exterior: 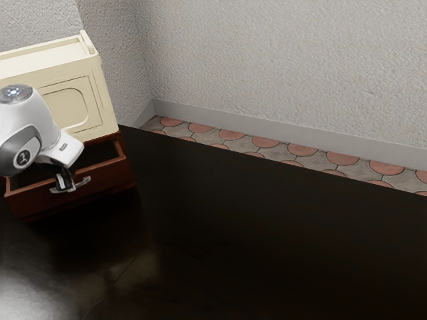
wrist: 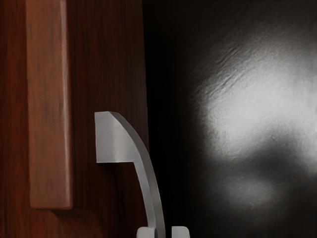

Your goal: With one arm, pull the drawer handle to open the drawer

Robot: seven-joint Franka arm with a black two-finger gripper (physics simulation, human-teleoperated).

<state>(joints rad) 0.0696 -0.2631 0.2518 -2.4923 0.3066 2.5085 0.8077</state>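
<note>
At the handle (exterior: 83, 181): the black gripper (exterior: 64, 185) reaches down to the curved silver bar; I cannot tell whether its fingers are spread or pinching it.
Arm (exterior: 41, 127): white, entering from the exterior view's left, its end slanting down over the drawer and hiding part of it.
Drawer (exterior: 112, 175): red-brown, open, its dark inside showing behind the front; the handle is mounted on that front.
Cabinet (exterior: 105, 119): cream, above the drawer, partly hidden by the arm.
Tabletop (exterior: 247, 233): black and glossy, with a pale gleam.
Beyond: patterned floor (exterior: 231, 135), grey baseboard (exterior: 220, 117), rough pale wall (exterior: 287, 60).
</note>
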